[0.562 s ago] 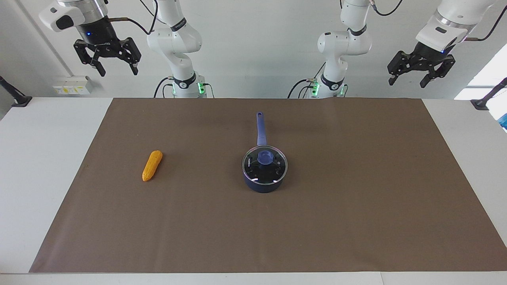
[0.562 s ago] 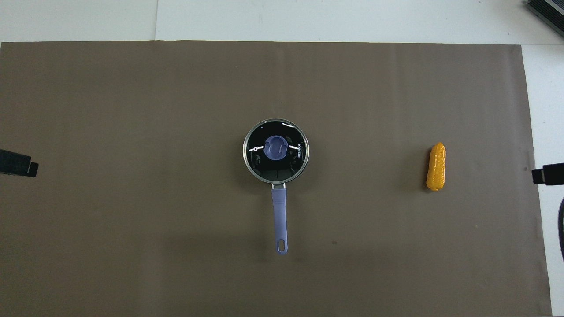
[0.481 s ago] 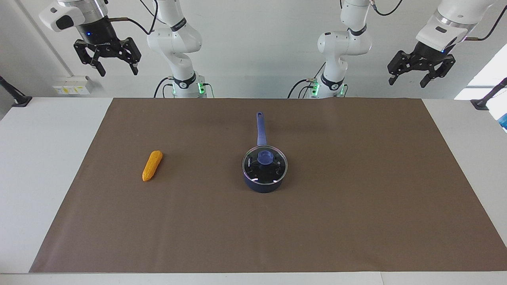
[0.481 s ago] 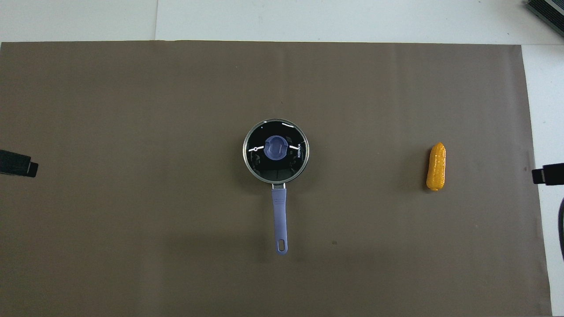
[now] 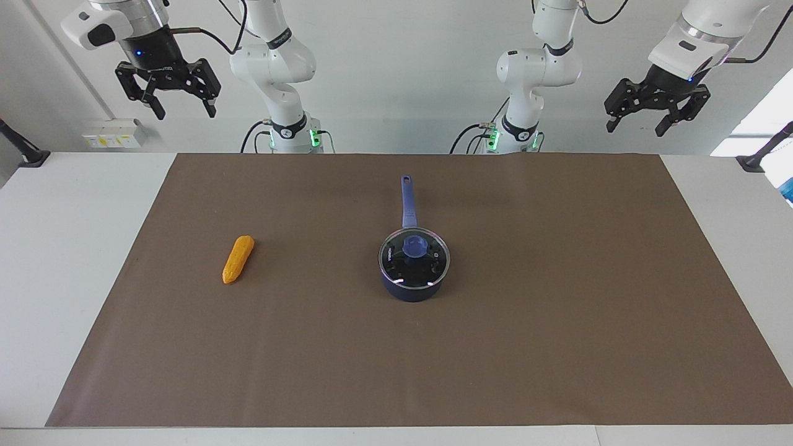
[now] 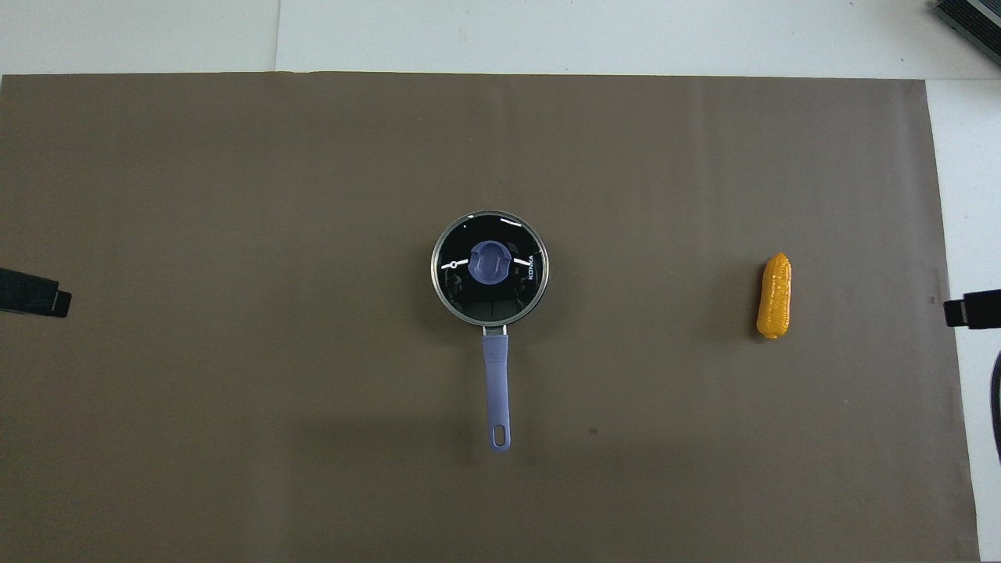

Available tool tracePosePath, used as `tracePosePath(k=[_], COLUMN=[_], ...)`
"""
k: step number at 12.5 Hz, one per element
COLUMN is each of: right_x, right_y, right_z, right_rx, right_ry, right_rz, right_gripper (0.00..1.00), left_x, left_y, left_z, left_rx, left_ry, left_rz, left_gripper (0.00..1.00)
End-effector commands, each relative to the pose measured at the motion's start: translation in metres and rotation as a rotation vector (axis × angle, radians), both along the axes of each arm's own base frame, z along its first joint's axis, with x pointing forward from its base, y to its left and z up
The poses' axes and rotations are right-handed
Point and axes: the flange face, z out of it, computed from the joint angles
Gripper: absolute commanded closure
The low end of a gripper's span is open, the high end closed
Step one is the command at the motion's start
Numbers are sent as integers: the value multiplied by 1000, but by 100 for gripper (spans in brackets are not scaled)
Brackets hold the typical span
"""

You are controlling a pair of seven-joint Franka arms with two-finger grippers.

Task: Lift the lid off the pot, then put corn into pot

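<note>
A dark navy pot (image 5: 414, 286) (image 6: 442, 301) stands at the middle of the brown mat, its light blue handle (image 5: 407, 201) (image 6: 496, 387) pointing toward the robots. The glass lid (image 5: 433, 263) (image 6: 516, 293) with a blue knob (image 5: 414, 246) (image 6: 489, 262) sits on the pot. An orange-yellow corn (image 5: 238, 259) (image 6: 774, 295) lies on the mat toward the right arm's end. My right gripper (image 5: 181, 113) hangs open, high above its end of the table. My left gripper (image 5: 637, 126) hangs open and high at the other end. Both are empty.
The brown mat (image 5: 557, 322) (image 6: 235, 195) covers most of the white table (image 5: 68, 248). A black stand (image 5: 753, 162) sits at the table edge near the left arm, another (image 5: 25, 155) near the right arm. One fingertip of each gripper pokes in at the overhead view's sides.
The left gripper has hardly moved. Pot, lid and corn have not moved.
</note>
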Motion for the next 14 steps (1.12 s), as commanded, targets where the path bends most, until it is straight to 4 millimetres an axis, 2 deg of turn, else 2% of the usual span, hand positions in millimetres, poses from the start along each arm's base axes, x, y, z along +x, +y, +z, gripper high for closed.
tracePosePath(k=[1, 14], right_x=[-4, -6], right_y=[2, 2], right_z=[3, 4], right_rx=[13, 14], right_ry=[3, 9], right_rz=[-1, -1], right_gripper=[0, 0], left_x=[-10, -5], left_y=[-1, -2], left_z=[0, 1], left_rx=[-14, -12], left_ry=[8, -21], left_rz=[1, -10], left_gripper=[0, 0])
